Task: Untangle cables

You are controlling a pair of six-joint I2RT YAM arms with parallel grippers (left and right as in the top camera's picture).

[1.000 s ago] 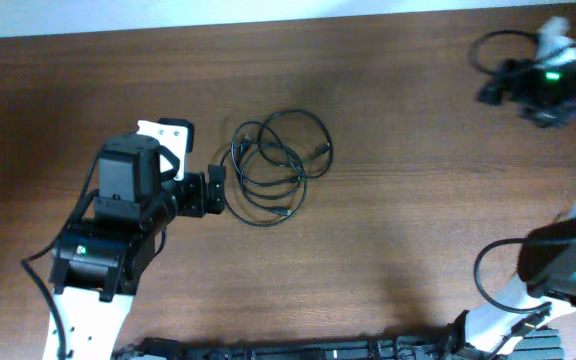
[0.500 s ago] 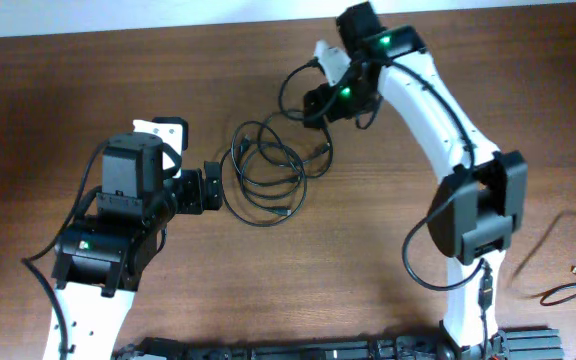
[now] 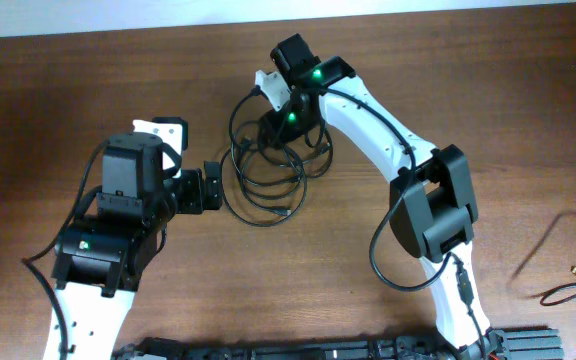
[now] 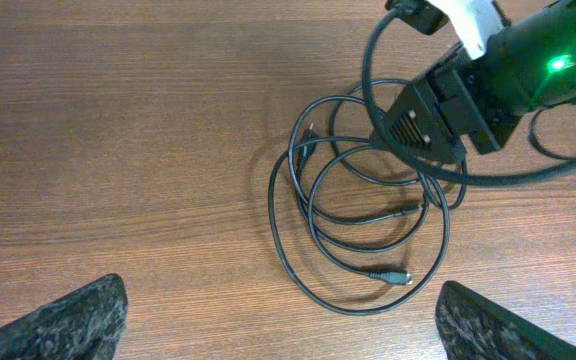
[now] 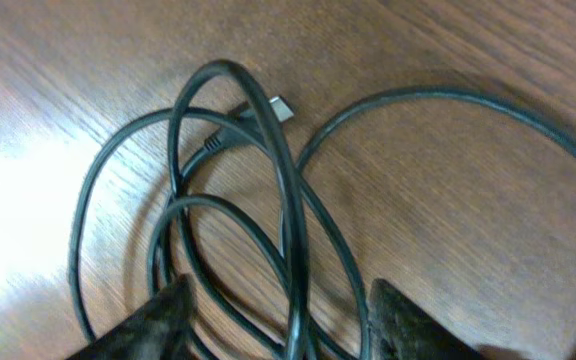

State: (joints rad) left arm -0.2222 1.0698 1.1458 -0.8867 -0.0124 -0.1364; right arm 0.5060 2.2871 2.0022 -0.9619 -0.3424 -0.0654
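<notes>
A clump of thin black cables [image 3: 268, 175] lies looped on the wooden table, with small plug ends. It shows in the left wrist view [image 4: 368, 230] and close up in the right wrist view [image 5: 258, 200]. My right gripper [image 3: 286, 122] is open and low over the clump's upper part, its fingers [image 5: 283, 325] straddling several strands. My left gripper [image 3: 212, 188] is open and empty just left of the clump, its fingertips [image 4: 278, 325] wide apart at the frame's bottom corners.
A dark reddish cable [image 3: 568, 285] with a plug lies alone at the table's right edge. The right arm's own thick black wire [image 4: 448, 150] loops above the clump. The wall edge runs along the table's far side.
The right arm swung in from the far right corner and came down over the top of the clump. The left arm has stayed still.
</notes>
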